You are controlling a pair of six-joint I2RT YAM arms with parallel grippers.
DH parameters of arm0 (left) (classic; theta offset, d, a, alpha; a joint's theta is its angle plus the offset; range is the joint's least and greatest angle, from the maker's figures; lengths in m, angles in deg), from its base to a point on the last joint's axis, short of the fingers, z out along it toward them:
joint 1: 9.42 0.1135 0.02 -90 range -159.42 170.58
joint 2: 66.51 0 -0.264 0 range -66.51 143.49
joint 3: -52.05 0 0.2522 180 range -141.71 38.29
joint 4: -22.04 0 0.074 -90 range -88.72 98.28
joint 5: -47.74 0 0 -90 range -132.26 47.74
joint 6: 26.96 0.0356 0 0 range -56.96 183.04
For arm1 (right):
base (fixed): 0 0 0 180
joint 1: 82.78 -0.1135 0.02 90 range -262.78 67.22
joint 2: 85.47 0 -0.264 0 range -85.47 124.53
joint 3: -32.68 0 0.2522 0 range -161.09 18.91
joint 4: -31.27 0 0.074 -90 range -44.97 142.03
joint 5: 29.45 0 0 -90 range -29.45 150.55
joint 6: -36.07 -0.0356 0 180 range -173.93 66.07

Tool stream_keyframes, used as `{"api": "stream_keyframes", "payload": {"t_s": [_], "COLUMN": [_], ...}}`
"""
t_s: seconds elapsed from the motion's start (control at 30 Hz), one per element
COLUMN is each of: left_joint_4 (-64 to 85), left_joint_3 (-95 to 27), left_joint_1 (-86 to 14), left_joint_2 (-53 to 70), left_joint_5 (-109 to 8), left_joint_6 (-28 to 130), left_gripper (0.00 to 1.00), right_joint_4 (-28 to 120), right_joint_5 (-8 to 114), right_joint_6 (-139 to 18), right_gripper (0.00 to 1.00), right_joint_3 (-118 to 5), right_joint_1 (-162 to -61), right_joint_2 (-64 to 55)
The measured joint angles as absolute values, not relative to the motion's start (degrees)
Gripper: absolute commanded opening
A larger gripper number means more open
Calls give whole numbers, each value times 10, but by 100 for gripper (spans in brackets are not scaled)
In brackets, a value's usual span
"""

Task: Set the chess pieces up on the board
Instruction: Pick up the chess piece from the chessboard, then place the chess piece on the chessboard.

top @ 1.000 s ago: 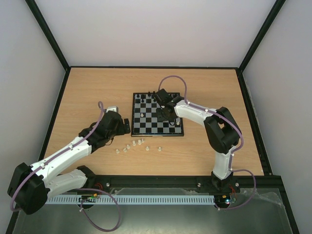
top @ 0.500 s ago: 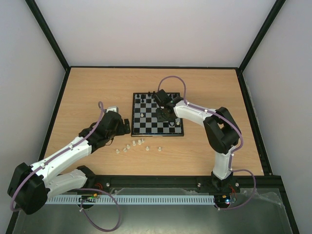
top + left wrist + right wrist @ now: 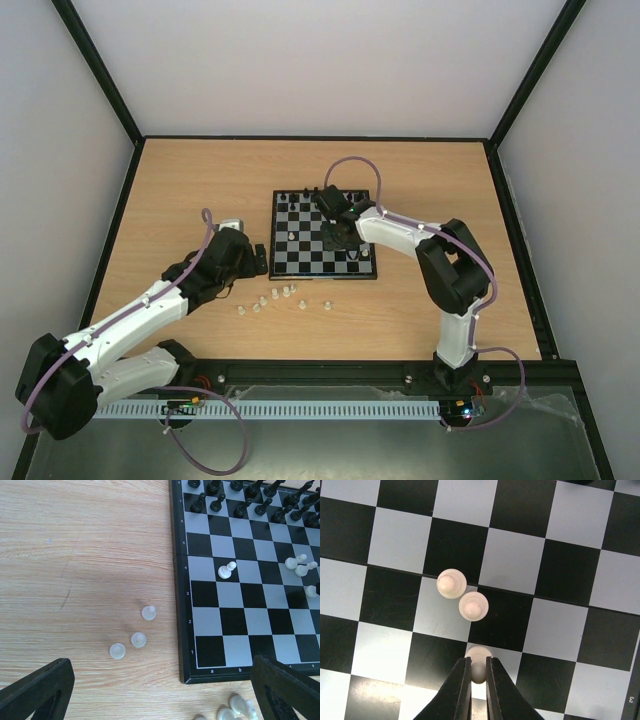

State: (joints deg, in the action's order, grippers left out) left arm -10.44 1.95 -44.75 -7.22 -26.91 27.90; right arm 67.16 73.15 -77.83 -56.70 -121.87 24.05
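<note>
My right gripper [image 3: 478, 664] is over the middle of the board [image 3: 310, 262]. Its fingers are pinched together on 1 white pawn [image 3: 478, 653], which stands on the line between a pale square and a dark one. I cannot tell whether that pawn is resting on the board or just off it. 2 more white pieces [image 3: 451, 583] stand touching each other just beyond it, straddling square borders instead of sitting centred.

My left gripper [image 3: 161, 659] hangs over the table [image 3: 75, 555] beside the board's left edge, fingers spread wide and holding nothing.

I judge the task to be in its early part. The black pieces [image 3: 240, 500] look ranked along the far 2 rows. In the left wrist view, the part of the white side's 2 near rows that I can see is bare. Another white piece [image 3: 226, 570] stands alone mid-board, so I count 4 white pieces in the middle rows, none on what I take for a starting square.

About 8 loose white pieces [image 3: 275, 297] lie scattered on the table in front of the board's near left corner, and 3 more just beside the left edge. All of these have to come onto the board, and the mid-board ones need moving back.
</note>
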Motion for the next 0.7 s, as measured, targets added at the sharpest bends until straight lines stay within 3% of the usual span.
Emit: {"api": "stream_keyframes", "payload": {"t_s": [0.7], "left_joint_4": [-92], "left_joint_3": [30], "left_joint_1": [-447], "left_joint_2": [-76], "left_joint_5": [-284], "left_joint_6": [278], "left_gripper": [100], "right_joint_4": [692], "right_joint_5": [753], "right_joint_6": [-791], "right_gripper": [7], "right_joint_3": [-480], "right_joint_1": [-1219], "right_joint_2": [158]}}
